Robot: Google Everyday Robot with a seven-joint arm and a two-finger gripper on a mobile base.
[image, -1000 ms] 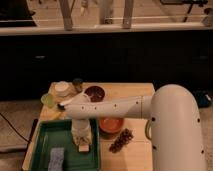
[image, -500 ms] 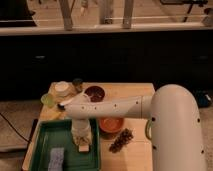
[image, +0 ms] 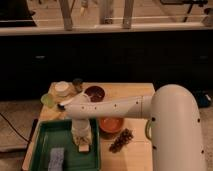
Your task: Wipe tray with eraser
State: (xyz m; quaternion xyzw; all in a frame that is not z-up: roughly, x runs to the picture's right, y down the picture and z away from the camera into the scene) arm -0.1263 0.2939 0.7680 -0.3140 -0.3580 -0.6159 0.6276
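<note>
The green tray lies at the front left of the wooden table. My white arm reaches across from the right, and my gripper points down into the tray's right side. The small pale tan eraser sits at the gripper's tip, on or just above the tray floor. A flat blue-grey pad lies in the tray's front left part, apart from the gripper.
An orange bowl stands just right of the tray, with a dark brown clump in front of it. A dark bowl, a white cup, a small dark jar and a green object stand behind the tray.
</note>
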